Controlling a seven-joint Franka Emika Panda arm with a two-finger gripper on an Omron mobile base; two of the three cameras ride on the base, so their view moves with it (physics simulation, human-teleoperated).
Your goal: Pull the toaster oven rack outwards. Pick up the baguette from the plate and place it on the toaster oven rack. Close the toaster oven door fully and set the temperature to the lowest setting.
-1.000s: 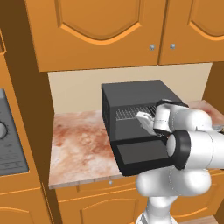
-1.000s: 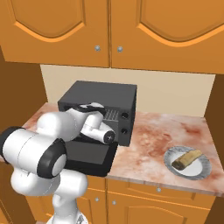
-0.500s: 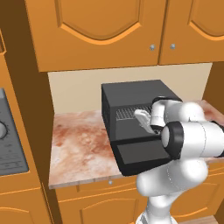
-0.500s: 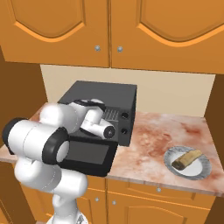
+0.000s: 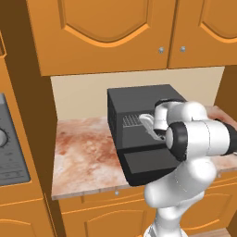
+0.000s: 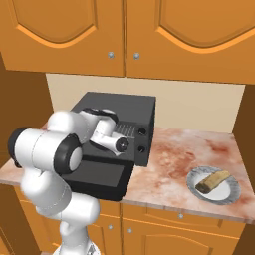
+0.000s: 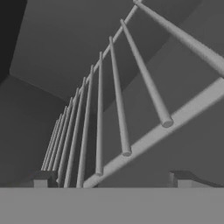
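The black toaster oven [image 5: 139,99] stands on the counter with its toaster oven door [image 5: 148,164] folded down flat in front. My gripper [image 5: 145,122] reaches into the open cavity at the silver toaster oven rack [image 5: 131,121]. In the hand view the gripper [image 7: 113,179] is open, its fingertips [image 7: 43,178] standing on either side of the rack's front bar [image 7: 157,133], with nothing gripped. The baguette [image 6: 213,181] lies on the plate [image 6: 230,191], far right on the counter.
Two knobs [image 6: 142,132] sit on the oven's control strip at its right. The marble counter [image 6: 174,154] stretches between oven and plate. Wooden cabinets [image 5: 115,32] hang above, and an appliance [image 5: 9,152] stands at the far left.
The hand has slid a little further toward the oven cavity and the forearm has swung in behind it. The jaws have stayed open; the baguette and the door have not moved.
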